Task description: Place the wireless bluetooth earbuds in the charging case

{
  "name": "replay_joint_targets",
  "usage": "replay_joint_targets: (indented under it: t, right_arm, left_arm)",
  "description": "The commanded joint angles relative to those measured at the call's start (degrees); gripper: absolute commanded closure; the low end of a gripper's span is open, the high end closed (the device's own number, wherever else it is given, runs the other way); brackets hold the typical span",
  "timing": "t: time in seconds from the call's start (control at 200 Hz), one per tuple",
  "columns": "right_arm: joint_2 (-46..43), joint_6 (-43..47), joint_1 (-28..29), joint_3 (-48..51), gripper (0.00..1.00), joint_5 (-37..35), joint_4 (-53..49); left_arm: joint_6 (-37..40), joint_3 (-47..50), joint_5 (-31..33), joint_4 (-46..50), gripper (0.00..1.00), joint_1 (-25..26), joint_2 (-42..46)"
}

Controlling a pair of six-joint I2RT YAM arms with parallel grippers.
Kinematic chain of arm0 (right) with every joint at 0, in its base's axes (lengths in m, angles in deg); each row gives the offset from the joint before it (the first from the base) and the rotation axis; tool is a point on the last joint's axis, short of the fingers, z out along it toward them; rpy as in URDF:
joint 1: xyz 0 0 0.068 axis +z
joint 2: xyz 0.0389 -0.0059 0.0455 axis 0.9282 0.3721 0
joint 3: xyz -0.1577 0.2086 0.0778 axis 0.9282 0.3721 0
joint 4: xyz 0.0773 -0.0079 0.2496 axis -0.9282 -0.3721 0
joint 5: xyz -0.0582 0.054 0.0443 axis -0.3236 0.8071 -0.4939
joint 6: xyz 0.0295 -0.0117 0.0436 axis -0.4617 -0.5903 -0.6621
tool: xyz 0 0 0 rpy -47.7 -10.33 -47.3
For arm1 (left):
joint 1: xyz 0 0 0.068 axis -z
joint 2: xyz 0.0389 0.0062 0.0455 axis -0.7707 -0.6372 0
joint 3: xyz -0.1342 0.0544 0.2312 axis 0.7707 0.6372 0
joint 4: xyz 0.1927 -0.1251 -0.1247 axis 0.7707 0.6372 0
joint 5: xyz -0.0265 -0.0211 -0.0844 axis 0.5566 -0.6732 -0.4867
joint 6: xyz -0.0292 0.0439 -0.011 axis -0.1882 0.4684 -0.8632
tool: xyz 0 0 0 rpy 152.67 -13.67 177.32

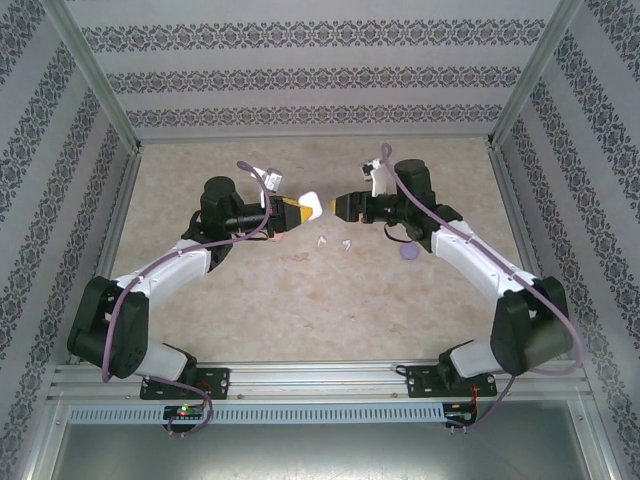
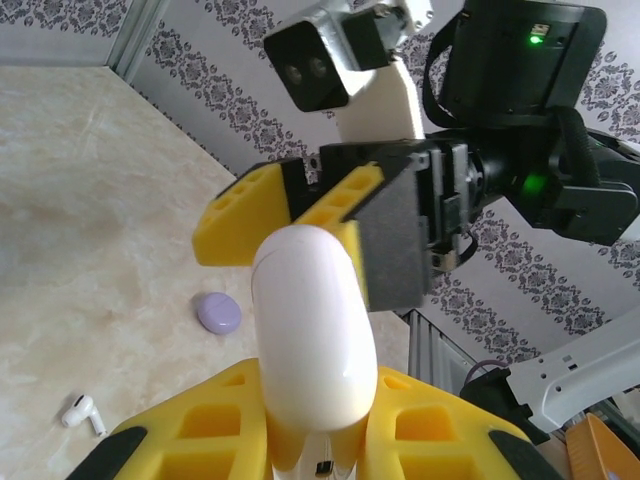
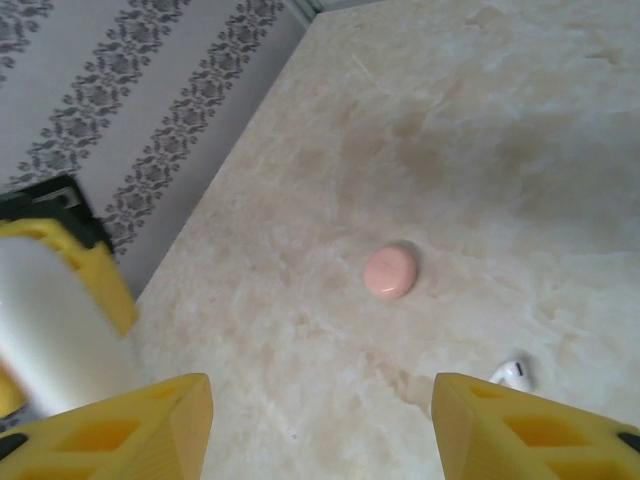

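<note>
Earbuds (image 1: 322, 240) — where are they?

Two white ones lie loose on the table (image 1: 300, 300) at mid-frame in the top view, with a purple case (image 1: 408, 253) to their right. Just above them, the left gripper (image 1: 303, 208) is clamped on a white charging case (image 1: 311, 206), lifted clear. The right gripper (image 1: 340, 207) faces it, spread wide and empty.

The risk?

That glossy shell looks pinched near one end — a push from the right gripper could twist it or pop it free.

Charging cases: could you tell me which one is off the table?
The white case, in the left gripper; purple case and pink case lie on the table.
</note>
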Motion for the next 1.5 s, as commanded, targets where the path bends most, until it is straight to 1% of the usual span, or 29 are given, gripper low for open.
replay_joint_targets:
  t: [0.0, 0.12, 0.265, 0.425, 0.575, 0.739, 0.849, 0.959, 1.044, 1.129, 1.284, 1.394, 1.494]
  right_arm:
    - [-4.6, -1.4, 1.2, 0.0, 0.39, 3.9, 2.7]
    - [-4.7, -1.2, 3.2, -2.1, 0.37, 3.3, 2.2]
    - [-1.9, -0.9, 4.9, -4.8, 0.37, 2.9, 2.1]
    - [1.2, -0.8, 5.5, -6.6, 0.38, 2.0, 2.4]
    - [3.7, -0.5, 4.0, -5.6, 0.4, 1.1, 3.0]
    - [5.2, -2.3, 1.3, -2.7, 0.44, 0.6, 5.9]
    - [6.5, -3.6, 0.8, -2.0, 0.45, 0.9, 7.3]
    - [6.5, -4.4, 0.7, -2.7, 0.46, 2.4, 7.3]
    - [4.1, -3.8, 0.4, -2.5, 0.46, 2.4, 6.1]
    - [1.0, -3.9, -0.7, -1.0, 0.46, 4.1, 5.3]
    - [-3.3, -4.4, -2.0, 1.7, 0.46, 10.4, 6.2]
    - [-3.2, -6.1, -1.7, 1.4, 0.46, 14.6, 7.9]
    - [-2.3, -7.3, -1.3, 0.7, 0.48, 15.6, 9.3]
  left_arm:
    - [-0.5, -2.1, -1.9, -2.7, 1.0, -0.1, 0.6]
    - [-0.4, -2.4, -1.8, -2.3, 1.0, 0.0, 0.5]
    - [-0.2, -2.9, -1.8, -1.7, 1.0, 0.0, 0.4]
    - [-0.3, -3.1, -1.9, -1.6, 1.0, 0.0, 0.5]
    - [-0.7, -3.1, -2.0, -2.0, 1.0, 0.1, 1.1]
    - [-1.2, -3.2, -2.4, -2.4, 1.0, 0.3, 2.3]
    - [-1.2, -3.4, -2.4, -2.3, 1.0, 0.5, 2.9]
    - [-1.1, -3.4, -2.3, -2.4, 1.0, 0.7, 3.0]
    - [-1.1, -3.4, -2.3, -2.5, 1.0, 0.8, 2.8]
    - [-1.1, -3.5, -2.3, -2.7, 1.0, 0.8, 2.5]
    - [-1.3, -3.5, -2.9, -3.4, 1.0, 1.0, 2.3]
    - [-1.9, -3.6, -3.0, -4.5, 1.0, 1.0, 2.0]
    - [-3.1, -3.8, -3.2, -6.2, 1.0, 1.1, 1.5]
